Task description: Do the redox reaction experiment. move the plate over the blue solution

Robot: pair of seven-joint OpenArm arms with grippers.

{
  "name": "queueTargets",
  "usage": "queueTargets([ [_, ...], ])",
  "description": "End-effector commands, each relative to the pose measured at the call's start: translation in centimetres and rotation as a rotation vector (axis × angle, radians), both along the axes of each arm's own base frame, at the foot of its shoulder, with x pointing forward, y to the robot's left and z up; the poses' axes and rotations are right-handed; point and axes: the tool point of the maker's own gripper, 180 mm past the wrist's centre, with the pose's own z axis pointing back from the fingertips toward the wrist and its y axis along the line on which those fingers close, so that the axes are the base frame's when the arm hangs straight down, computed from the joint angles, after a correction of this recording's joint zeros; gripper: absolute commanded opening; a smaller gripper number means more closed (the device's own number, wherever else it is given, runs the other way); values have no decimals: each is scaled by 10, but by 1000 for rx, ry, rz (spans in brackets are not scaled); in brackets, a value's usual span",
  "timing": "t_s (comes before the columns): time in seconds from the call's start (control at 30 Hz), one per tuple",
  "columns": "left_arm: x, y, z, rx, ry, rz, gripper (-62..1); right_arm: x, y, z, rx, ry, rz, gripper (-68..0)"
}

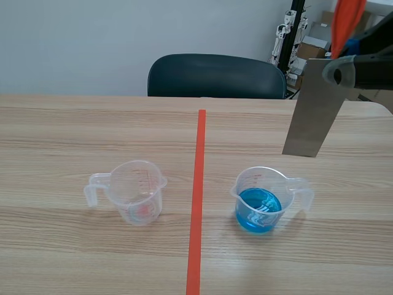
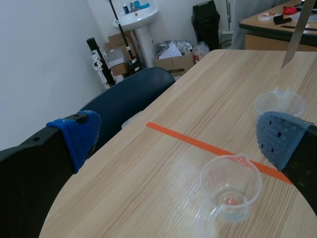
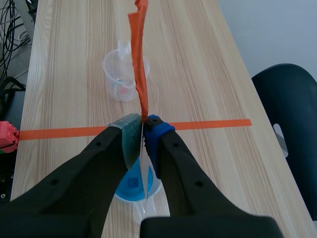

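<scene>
A clear measuring cup of blue solution [image 1: 260, 203] stands right of the tape line. Up and to its right hangs a grey metal plate [image 1: 313, 110], held near its upper end by my right gripper [image 1: 339, 69], with an orange strip [image 1: 345, 21] rising above. In the right wrist view the gripper [image 3: 142, 131] is shut on the plate [image 3: 144, 173], seen edge-on, and the blue cup [image 3: 130, 187] lies below the fingers. An empty clear cup [image 1: 135, 192] stands left of the line. My left gripper [image 2: 178, 136] is open, raised well above the empty cup [image 2: 230, 193].
An orange-red tape line [image 1: 198, 184] divides the table. A dark chair [image 1: 215, 75] stands behind the far edge. Cardboard boxes and a stand [image 1: 295, 37] sit beyond the back right corner.
</scene>
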Motion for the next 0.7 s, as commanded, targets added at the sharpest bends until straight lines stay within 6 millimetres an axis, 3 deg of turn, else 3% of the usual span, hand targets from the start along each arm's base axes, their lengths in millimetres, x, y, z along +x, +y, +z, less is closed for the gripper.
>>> queueTargets([
  [0.0,0,-7,7,-16,-14,-17,14,7,0,14,30,-41,1,-669],
  [0.27,-4,-32,3,-24,5,-83,14,20,1,4,77,-15,-26,-669],
  [0.43,-3,-36,1,-49,8,-79,14,19,4,-3,108,25,-34,-669],
  [0.67,-2,-38,-1,-68,10,-69,14,21,6,3,181,85,-73,-669],
])
